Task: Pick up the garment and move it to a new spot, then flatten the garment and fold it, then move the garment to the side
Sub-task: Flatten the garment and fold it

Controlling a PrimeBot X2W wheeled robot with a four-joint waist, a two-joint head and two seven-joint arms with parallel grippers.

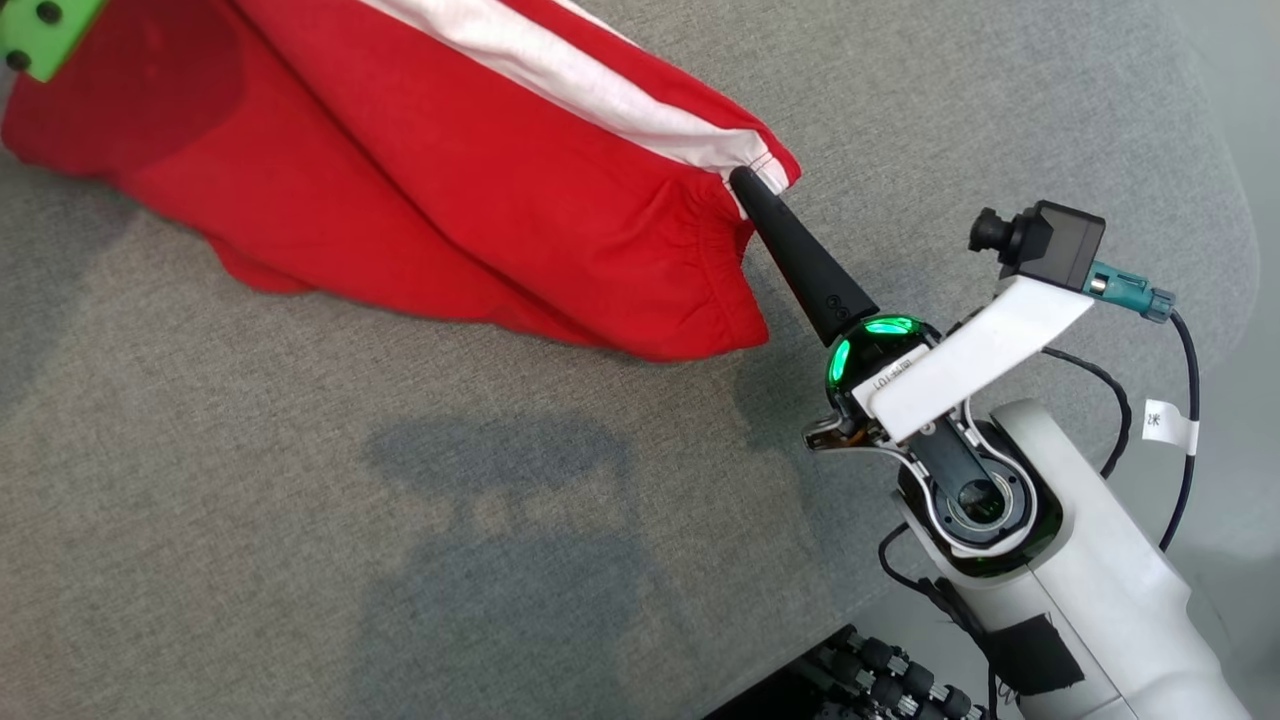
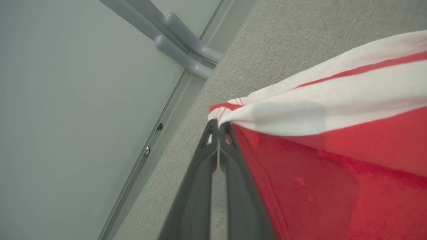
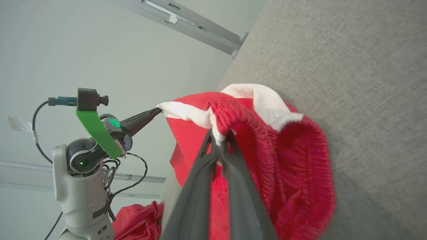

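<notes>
1. The garment [image 1: 450,180] is red with a broad white stripe and a gathered elastic band. It is stretched in the air between the two grippers, above a grey cloth-covered surface [image 1: 400,520].
2. Its lower folds sag toward that surface and throw a shadow on it. I cannot tell whether they touch it.
3. The right gripper [image 1: 745,185] has its two dark fingers pressed together on the end of the elastic band, where the white stripe meets the red. In the right wrist view the band loops open just beyond the fingertips.
4. The left gripper [image 2: 218,125] is likewise pinched tight, on a bunched white and red corner at the garment's other end. The cloth runs away from it in taut folds.
5. A green bracket [image 1: 40,30] on the left wrist shows at the top left corner of the head view, over the red cloth.
6. A white bracket [image 1: 975,355] on the right wrist carries a small black camera [image 1: 1040,240], and a dark cable [image 1: 1185,420] runs from it.
7. Beyond the edge of the grey surface is a pale floor with grey metal rails [image 2: 186,46].
8. Another heap of red cloth [image 3: 136,220] lies low beside the left arm, off the grey surface.
</notes>
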